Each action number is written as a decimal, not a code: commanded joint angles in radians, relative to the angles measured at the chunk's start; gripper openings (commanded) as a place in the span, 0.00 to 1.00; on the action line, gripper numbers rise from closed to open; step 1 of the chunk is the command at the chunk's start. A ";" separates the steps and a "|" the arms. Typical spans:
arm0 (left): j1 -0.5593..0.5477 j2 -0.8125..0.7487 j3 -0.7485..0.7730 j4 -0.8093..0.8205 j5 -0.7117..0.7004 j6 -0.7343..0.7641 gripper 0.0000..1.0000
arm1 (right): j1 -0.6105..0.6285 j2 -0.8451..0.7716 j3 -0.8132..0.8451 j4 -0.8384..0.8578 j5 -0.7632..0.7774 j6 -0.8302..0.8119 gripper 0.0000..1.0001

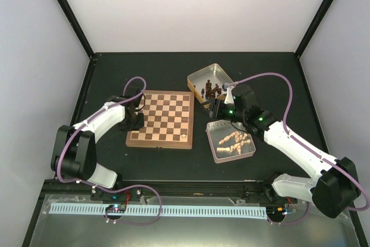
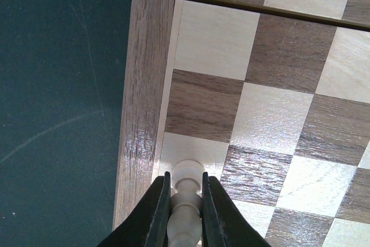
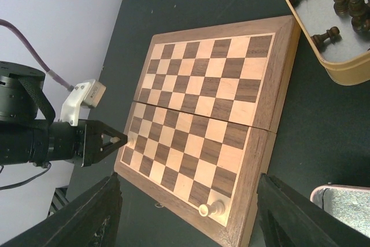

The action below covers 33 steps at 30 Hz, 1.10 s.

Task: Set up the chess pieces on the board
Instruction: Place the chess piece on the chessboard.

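Note:
The board (image 1: 162,118) lies left of the middle of the table. My left gripper (image 2: 185,180) is shut on a pale chess piece (image 2: 186,173), whose round base is at a light square beside the board's left border (image 2: 141,114). In the right wrist view that left gripper (image 3: 118,141) reaches in over the same edge. Another pale piece (image 3: 211,207) stands on a corner square (image 1: 185,136). My right gripper (image 3: 188,184) hovers open off the board's right side, holding nothing. More pale chess pieces (image 1: 232,141) lie in a tin.
A square tin (image 1: 226,126) holding the pale pieces sits right of the board. Behind it, a second tin (image 1: 196,76) holds several dark brown pieces (image 3: 347,4). Black frame posts and pale walls enclose the dark table.

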 commanded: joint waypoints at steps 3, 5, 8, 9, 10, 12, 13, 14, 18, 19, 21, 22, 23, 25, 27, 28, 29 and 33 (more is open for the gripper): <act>0.007 0.009 0.006 0.015 0.041 0.015 0.06 | -0.004 -0.002 0.000 0.004 0.013 -0.015 0.65; 0.007 0.005 0.009 0.010 0.057 0.018 0.06 | -0.004 -0.002 0.000 0.005 0.013 -0.015 0.65; 0.004 -0.003 0.014 -0.001 0.115 0.027 0.06 | -0.005 0.002 -0.002 0.007 0.013 -0.013 0.65; 0.002 -0.004 0.017 -0.006 0.130 0.030 0.06 | -0.004 0.003 -0.002 0.009 0.011 -0.013 0.65; -0.002 -0.007 0.019 -0.012 0.139 0.032 0.06 | -0.004 0.004 -0.003 0.010 0.011 -0.012 0.65; -0.016 -0.007 0.024 -0.027 0.150 0.037 0.06 | -0.004 0.007 -0.002 0.011 0.008 -0.012 0.65; -0.023 -0.007 0.026 -0.036 0.155 0.041 0.06 | -0.005 0.008 -0.002 0.010 0.008 -0.010 0.65; -0.033 -0.007 0.027 -0.047 0.163 0.042 0.06 | -0.004 0.009 -0.003 0.011 0.008 -0.010 0.65; -0.077 -0.005 0.029 -0.089 0.172 0.042 0.07 | -0.004 0.010 -0.004 0.010 0.009 -0.010 0.65; -0.087 -0.004 0.028 -0.098 0.169 0.038 0.07 | -0.004 0.012 -0.006 0.010 0.008 -0.010 0.65; -0.100 -0.003 0.023 -0.107 0.154 0.029 0.07 | -0.004 0.012 -0.009 0.014 0.005 -0.006 0.65; -0.104 -0.003 0.022 -0.114 0.145 0.024 0.07 | -0.004 0.013 -0.010 0.016 0.003 -0.005 0.65; -0.106 -0.005 0.021 -0.119 0.135 0.018 0.07 | -0.004 0.016 -0.009 0.016 -0.001 -0.004 0.65; -0.109 -0.008 0.019 -0.124 0.120 0.013 0.08 | -0.004 0.018 -0.011 0.017 -0.004 -0.004 0.65; -0.110 -0.011 0.014 -0.123 0.119 0.009 0.08 | -0.004 0.019 -0.012 0.017 -0.004 -0.004 0.65; -0.111 -0.010 0.013 -0.124 0.119 0.008 0.08 | -0.004 0.018 -0.012 0.016 -0.004 -0.004 0.65; -0.113 -0.009 0.011 -0.124 0.119 0.008 0.08 | -0.004 0.019 -0.012 0.017 -0.004 -0.004 0.65; -0.116 0.002 0.007 -0.119 0.103 0.004 0.09 | -0.004 0.014 -0.018 0.017 -0.004 -0.004 0.65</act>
